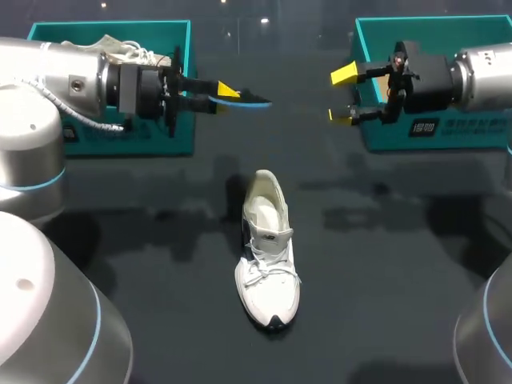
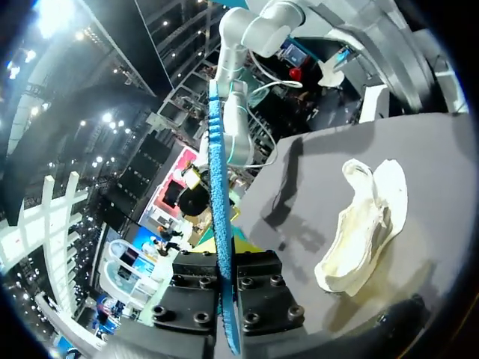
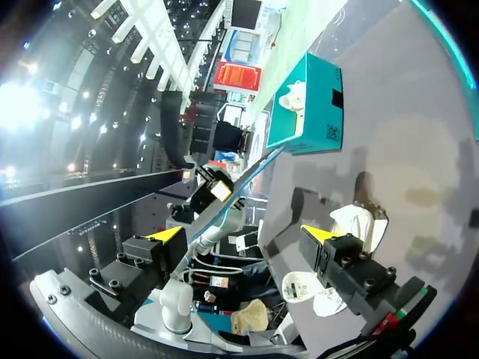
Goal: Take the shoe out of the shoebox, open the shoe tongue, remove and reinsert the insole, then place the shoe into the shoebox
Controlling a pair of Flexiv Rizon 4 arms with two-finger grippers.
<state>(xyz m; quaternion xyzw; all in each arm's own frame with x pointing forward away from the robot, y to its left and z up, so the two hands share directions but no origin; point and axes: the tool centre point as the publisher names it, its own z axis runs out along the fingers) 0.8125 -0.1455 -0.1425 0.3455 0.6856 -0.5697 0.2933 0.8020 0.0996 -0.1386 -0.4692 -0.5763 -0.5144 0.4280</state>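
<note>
Left pincer (image 1: 219, 89) pinching blue insole (image 1: 250, 100) above counter (image 1: 384, 264); right pincer (image 1: 344, 96) spread wide; white shoe (image 1: 268, 264) upright mid-counter.

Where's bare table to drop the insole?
Bare table on both sides of the shoe, in front of the left shoebox and the right shoebox. Crowded between the boxes: left gripper with insole and open right gripper.

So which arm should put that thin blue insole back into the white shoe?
Probably left: the left gripper grips the thin blue insole; the right gripper is open and empty.
</note>
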